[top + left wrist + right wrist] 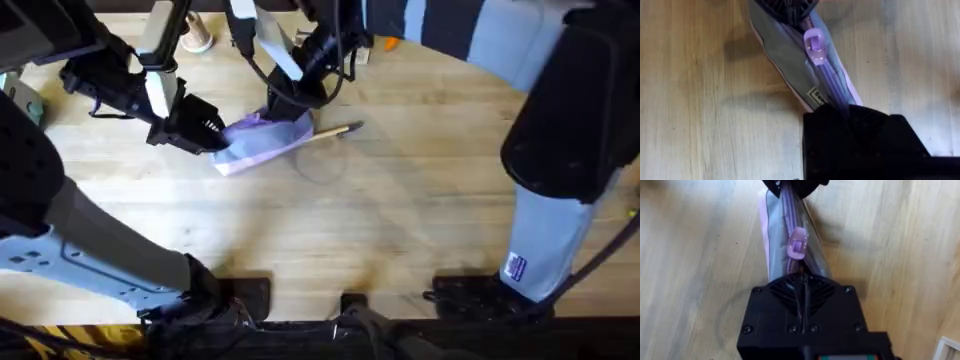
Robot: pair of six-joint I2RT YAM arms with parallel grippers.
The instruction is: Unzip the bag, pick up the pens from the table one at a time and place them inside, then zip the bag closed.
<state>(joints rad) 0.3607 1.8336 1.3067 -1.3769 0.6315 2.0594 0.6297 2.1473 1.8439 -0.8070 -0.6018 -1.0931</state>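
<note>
- Evidently mid-zipper work: bag (262,140) held up off the table (400,220) toward the far side, left of centre, stretched between the two grippers.
- Left gripper (212,130) clamped shut on the bag's left end; in the left wrist view, purple fabric and the zipper track disappearing under its black fingers. Probably anchoring the pouch so the track stays taut.
- Right gripper (292,100) closed onto the opposite end from above, fingers pinched on fabric at the zipper line, as seen in the right wrist view.
- Zipper pull (814,44) lying free on the track between the two grips, held by neither; same lavender tab in the right wrist view (797,243), just beyond the right fingers.
- Hard to tell whether the track is open or shut on either side of the pull.
- One pen (335,131) on the table just right of the bag, tan barrel angled, its near end touching or tucked under the fabric; cannot tell which.
- Judged: pull needs grasping next, so one hold must let go; the pen so close to the right gripper risks getting knocked.
- Farther off: a small wooden spool-like object (197,40) at the table's far edge, well clear.
</note>
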